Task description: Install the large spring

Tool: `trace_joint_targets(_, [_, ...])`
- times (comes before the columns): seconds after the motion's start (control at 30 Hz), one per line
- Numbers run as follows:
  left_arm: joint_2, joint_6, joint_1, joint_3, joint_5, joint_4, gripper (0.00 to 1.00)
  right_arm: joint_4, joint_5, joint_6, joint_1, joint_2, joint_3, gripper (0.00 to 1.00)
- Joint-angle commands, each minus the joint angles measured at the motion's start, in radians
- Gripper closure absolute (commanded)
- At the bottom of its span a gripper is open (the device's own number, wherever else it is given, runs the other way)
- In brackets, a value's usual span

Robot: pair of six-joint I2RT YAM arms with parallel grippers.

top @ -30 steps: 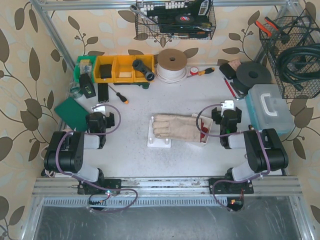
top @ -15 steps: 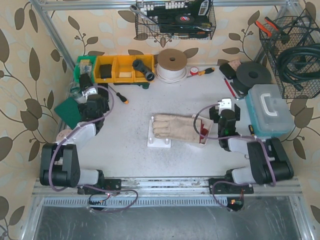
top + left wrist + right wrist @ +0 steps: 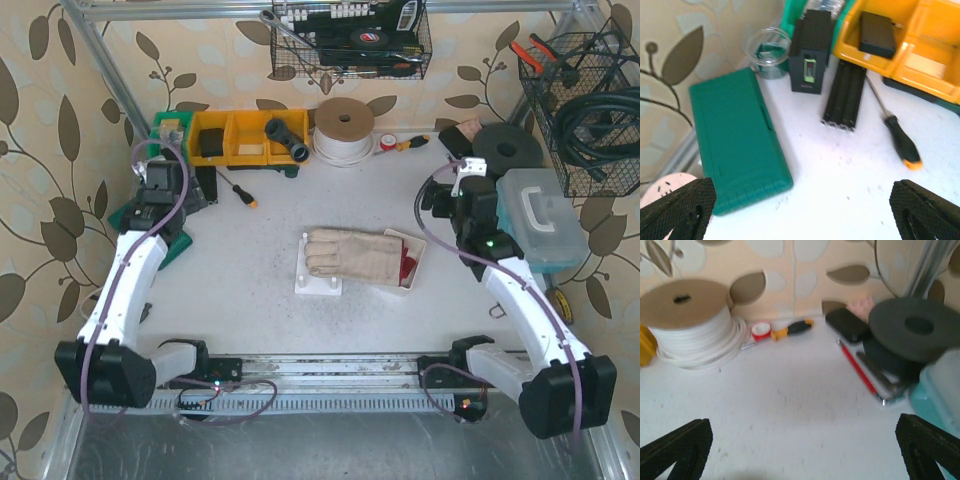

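Note:
A white peg board (image 3: 318,278) lies mid-table with a beige work glove (image 3: 350,253) draped over it. Beside it, a small white tray (image 3: 412,274) holds red parts (image 3: 405,262). I cannot make out a large spring in any view. My left gripper (image 3: 162,182) is open and empty at the far left, over a green case (image 3: 735,145); its fingertips (image 3: 680,210) show wide apart (image 3: 800,215). My right gripper (image 3: 463,192) is open and empty at the far right; its fingertips (image 3: 675,447) stand wide apart (image 3: 805,450) above bare table.
Yellow bins (image 3: 240,138), a black meter (image 3: 810,55), black bars (image 3: 845,95) and a screwdriver (image 3: 900,142) lie at the back left. A cord spool (image 3: 690,320), red tape (image 3: 761,330), black discs (image 3: 915,327) and a teal box (image 3: 540,215) sit at the back right.
Both arms have unfolded from near their bases. The left gripper has risen and moved toward the back of the table, and so has the right gripper. Glove, board and tray have not moved.

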Motion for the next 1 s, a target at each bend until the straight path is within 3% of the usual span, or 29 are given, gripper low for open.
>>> trace_joint_targets(0.0, [-0.113,-0.010,-0.003,0.015,0.192,-0.195,0.03,-0.474,-0.136,0.198,-0.047,0.055,0.109,0.00])
trace_joint_targets(0.13, [-0.203,-0.043,-0.002,-0.054,0.306,-0.208,0.02,-0.578,-0.174,0.251,-0.097,-0.008,0.140,0.01])
trace_joint_targets(0.33, [-0.301,-0.168,-0.072,-0.207,0.410,-0.190,0.02,-0.615,-0.436,0.240,-0.175,-0.085,0.146,0.01])
trace_joint_targets(0.43, [-0.327,-0.254,-0.223,-0.287,0.361,-0.133,0.03,-0.626,-0.552,0.234,-0.174,-0.058,0.134,0.01])
trace_joint_targets(0.57, [-0.328,-0.348,-0.469,-0.331,0.182,-0.058,0.03,-0.626,-0.638,0.249,-0.146,-0.021,0.113,0.01])
trace_joint_targets(0.77, [-0.240,-0.358,-0.633,-0.342,0.107,0.049,0.03,-0.662,-0.541,0.279,0.008,0.032,0.123,0.06])
trace_joint_targets(0.97, [-0.264,-0.342,-0.653,-0.379,0.126,0.095,0.04,-0.669,-0.462,0.307,0.109,0.131,0.137,0.18])
